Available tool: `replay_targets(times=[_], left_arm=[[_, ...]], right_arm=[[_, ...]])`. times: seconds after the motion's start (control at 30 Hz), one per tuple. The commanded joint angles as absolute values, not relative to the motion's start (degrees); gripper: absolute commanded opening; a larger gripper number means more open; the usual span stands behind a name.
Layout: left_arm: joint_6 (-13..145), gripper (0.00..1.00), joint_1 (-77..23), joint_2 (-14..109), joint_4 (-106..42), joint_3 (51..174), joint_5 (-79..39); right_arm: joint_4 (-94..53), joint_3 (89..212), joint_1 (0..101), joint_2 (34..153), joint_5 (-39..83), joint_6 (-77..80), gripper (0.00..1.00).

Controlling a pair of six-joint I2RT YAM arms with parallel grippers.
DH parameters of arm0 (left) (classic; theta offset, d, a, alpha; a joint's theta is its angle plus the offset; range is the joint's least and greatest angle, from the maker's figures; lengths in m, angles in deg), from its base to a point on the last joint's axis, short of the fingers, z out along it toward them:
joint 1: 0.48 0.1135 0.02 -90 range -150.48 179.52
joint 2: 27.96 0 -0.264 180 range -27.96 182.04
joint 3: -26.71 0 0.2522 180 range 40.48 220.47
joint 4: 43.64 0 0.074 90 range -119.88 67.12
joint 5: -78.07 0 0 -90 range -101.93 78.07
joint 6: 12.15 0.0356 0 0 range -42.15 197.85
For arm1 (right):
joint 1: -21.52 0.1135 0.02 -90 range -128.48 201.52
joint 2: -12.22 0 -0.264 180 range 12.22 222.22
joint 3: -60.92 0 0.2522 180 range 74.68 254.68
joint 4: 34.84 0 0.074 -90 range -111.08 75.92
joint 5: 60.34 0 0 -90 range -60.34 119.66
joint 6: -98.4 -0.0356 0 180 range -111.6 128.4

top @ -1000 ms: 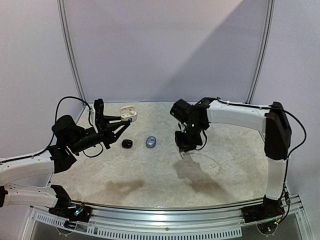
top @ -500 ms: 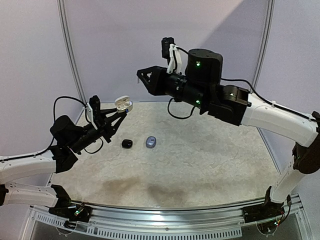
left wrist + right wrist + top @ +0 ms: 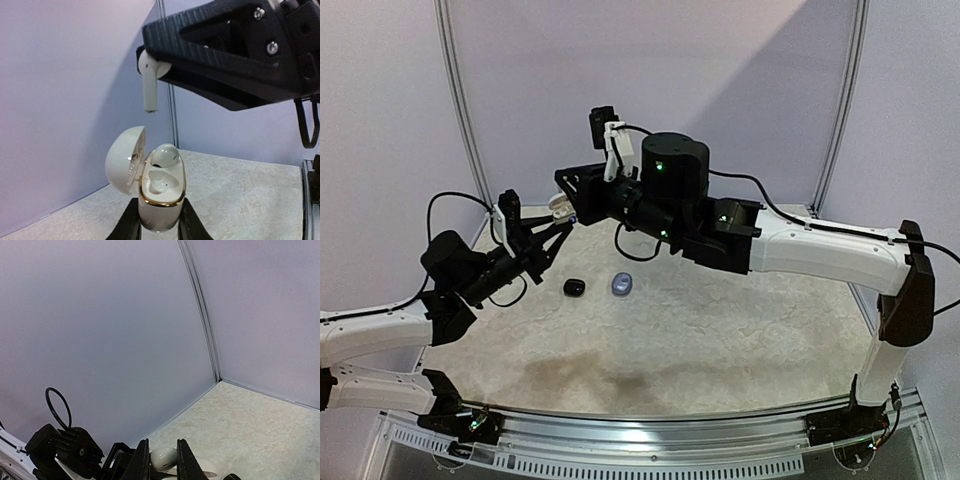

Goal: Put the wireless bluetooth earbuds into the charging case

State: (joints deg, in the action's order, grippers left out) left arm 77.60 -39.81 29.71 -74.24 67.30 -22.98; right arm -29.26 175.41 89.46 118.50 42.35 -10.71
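While your left gripper (image 3: 159, 219) clamps the open white charging case (image 3: 161, 197) with one white earbud (image 3: 165, 154) already seated, your right gripper (image 3: 162, 462) pinches the second earbud (image 3: 149, 86) stem-down just above it, so the empty socket (image 3: 158, 183) remains to be filled.

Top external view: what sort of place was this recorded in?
Probably a purpose-built robot test booth: plain pale panel walls joined by metal strips, a stone-patterned tabletop, and a slotted aluminium rail carrying the arm bases.

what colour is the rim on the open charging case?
Gold rim on the white charging case, clearest in the left wrist view.
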Motion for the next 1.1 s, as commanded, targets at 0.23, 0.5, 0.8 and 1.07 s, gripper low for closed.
replay_targets(times=[0.23,0.5,0.8,1.07], left_arm=[[75.8,0.00,-39.9,30.7,-75.5,69.2,-21.6],[75.4,0.00,-39.9,30.9,-75.6,69.5,-20.9],[75.0,0.00,-39.9,30.9,-76.0,69.7,-20.7],[74.8,0.00,-39.9,30.7,-76.2,69.6,-20.3]], right_arm=[[-30.4,174.9,90.0,120.9,41.0,-10.4,0.00],[-28.7,174.3,89.9,121.6,41.3,-10.3,0.00],[-28.1,174.0,89.9,122.5,41.8,-9.9,0.00],[-28.0,172.7,89.9,122.7,42.7,-9.7,0.00]])
